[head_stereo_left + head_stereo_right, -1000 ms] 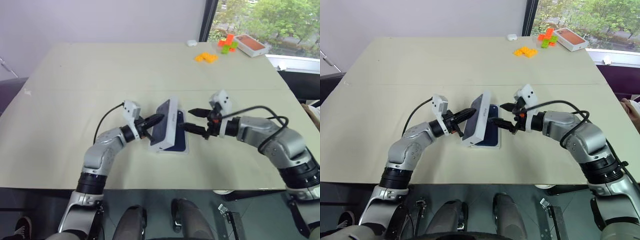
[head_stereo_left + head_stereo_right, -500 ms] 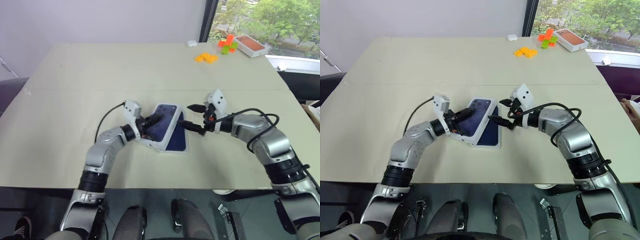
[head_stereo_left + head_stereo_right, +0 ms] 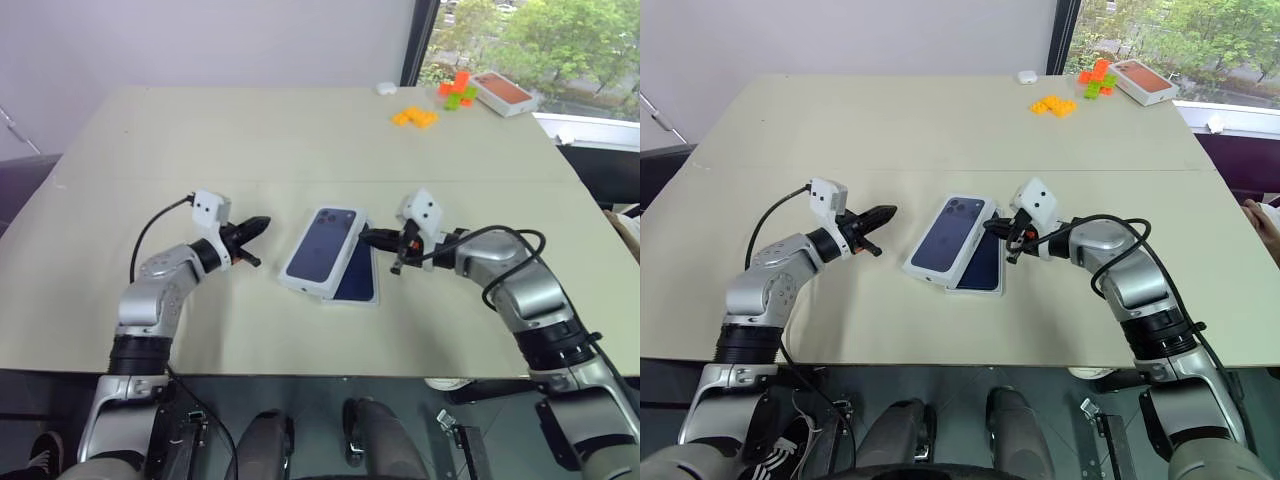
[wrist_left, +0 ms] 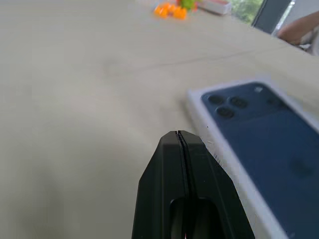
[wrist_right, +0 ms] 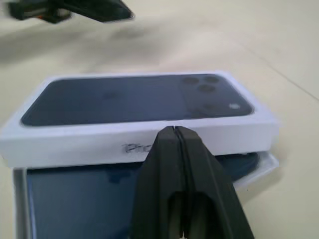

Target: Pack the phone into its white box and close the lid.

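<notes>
The lid (image 3: 320,247) lies picture side up, askew over the white box (image 3: 349,303). The phone (image 3: 357,280) rests in the box, and its dark blue right part shows from under the lid. My right gripper (image 3: 375,238) is shut, with its tips close against the lid's right side wall (image 5: 124,147) just above the phone (image 5: 94,199). My left gripper (image 3: 256,227) is shut on nothing. It hovers over the table to the left of the lid, a short gap away. The left wrist view shows the lid (image 4: 259,129) beyond my closed fingers (image 4: 192,154).
At the table's far right are orange blocks (image 3: 413,116), green and orange blocks (image 3: 458,92), an orange-topped box (image 3: 503,92) and a small white object (image 3: 386,87). A person's hand (image 3: 1265,215) shows at the right edge.
The lid has tipped from standing on edge to lying flat, picture up, over the box. My left gripper has drawn back to the left. My right gripper has shut.
</notes>
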Controlling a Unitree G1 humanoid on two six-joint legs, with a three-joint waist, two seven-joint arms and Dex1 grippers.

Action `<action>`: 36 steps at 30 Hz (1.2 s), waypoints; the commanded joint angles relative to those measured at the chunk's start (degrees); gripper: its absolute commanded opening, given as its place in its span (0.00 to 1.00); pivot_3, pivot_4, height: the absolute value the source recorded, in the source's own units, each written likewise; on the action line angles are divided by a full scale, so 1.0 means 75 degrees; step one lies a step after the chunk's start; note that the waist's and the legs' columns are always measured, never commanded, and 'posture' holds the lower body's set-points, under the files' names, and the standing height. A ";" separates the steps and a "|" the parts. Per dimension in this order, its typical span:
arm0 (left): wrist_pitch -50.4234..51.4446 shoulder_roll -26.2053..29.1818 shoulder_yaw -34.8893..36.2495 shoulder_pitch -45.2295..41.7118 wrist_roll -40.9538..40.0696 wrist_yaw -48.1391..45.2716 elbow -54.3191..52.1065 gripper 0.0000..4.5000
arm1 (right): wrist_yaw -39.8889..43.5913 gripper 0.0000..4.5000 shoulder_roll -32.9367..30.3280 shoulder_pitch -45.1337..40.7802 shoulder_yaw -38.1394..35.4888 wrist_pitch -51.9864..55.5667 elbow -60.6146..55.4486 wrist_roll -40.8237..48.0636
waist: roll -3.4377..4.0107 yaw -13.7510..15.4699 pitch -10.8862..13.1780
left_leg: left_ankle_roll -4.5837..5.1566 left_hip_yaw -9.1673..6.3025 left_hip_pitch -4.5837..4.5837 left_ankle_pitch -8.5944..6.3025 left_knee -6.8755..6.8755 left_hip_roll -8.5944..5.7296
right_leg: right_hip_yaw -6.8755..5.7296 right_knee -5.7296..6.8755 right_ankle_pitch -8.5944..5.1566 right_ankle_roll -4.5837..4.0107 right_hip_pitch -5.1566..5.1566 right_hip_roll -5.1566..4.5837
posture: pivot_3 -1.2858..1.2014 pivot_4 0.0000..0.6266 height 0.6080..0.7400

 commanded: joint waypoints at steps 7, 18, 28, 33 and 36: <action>0.0831 0.0103 -0.1281 -0.0447 0.0748 -0.0491 0.0387 0.00 | -0.0041 0.01 0.0164 -0.0233 0.0044 -0.0579 0.0230 -0.0916 | 0.0001 -0.0019 0.0000 | 0.0000 0.0001 0.0005 0.0000 0.0000 -0.0001 | 0.0001 0.0003 0.0004 0.0001 0.0003 0.0000 | 0.52 0.24 1.00; 0.1330 -0.0495 -0.1342 -0.0727 0.0518 -0.0769 0.0159 0.00 | 0.0138 0.01 0.0243 -0.0245 -0.0016 -0.0767 0.0150 -0.1251 | 0.0003 0.0004 -0.0003 | 0.0000 -0.0002 0.0014 0.0000 0.0009 -0.0004 | 0.0001 0.0001 0.0005 0.0000 0.0023 -0.0003 | 0.52 0.24 1.00; 0.1655 -0.0937 -0.1412 -0.0852 0.0439 -0.0850 -0.0522 0.00 | 0.0495 0.01 -0.0103 -0.0171 -0.0139 -0.0900 0.0413 -0.1516 | 0.0003 -0.0004 -0.0002 | 0.0001 -0.0003 0.0014 0.0000 0.0009 -0.0005 | 0.0001 0.0001 0.0006 0.0002 0.0024 -0.0003 | 0.52 0.24 1.00; 0.1746 -0.0966 -0.1467 -0.0849 0.0480 -0.0878 -0.0752 0.00 | 0.0631 0.01 -0.0317 -0.0071 -0.0201 -0.0973 0.0503 -0.1609 | 0.0003 -0.0004 -0.0002 | 0.0000 -0.0003 0.0014 0.0000 0.0008 -0.0004 | 0.0001 0.0002 0.0006 0.0001 0.0023 -0.0003 | 0.52 0.24 1.00; 0.1746 -0.0933 -0.1462 -0.0818 0.0494 -0.0886 -0.0861 0.00 | 0.0642 0.01 -0.0352 0.0010 -0.0219 -0.0959 0.0428 -0.1617 | 0.0003 -0.0010 -0.0002 | 0.0000 -0.0003 0.0015 0.0000 0.0008 -0.0004 | 0.0001 0.0002 0.0006 0.0002 0.0023 -0.0003 | 0.52 0.24 1.00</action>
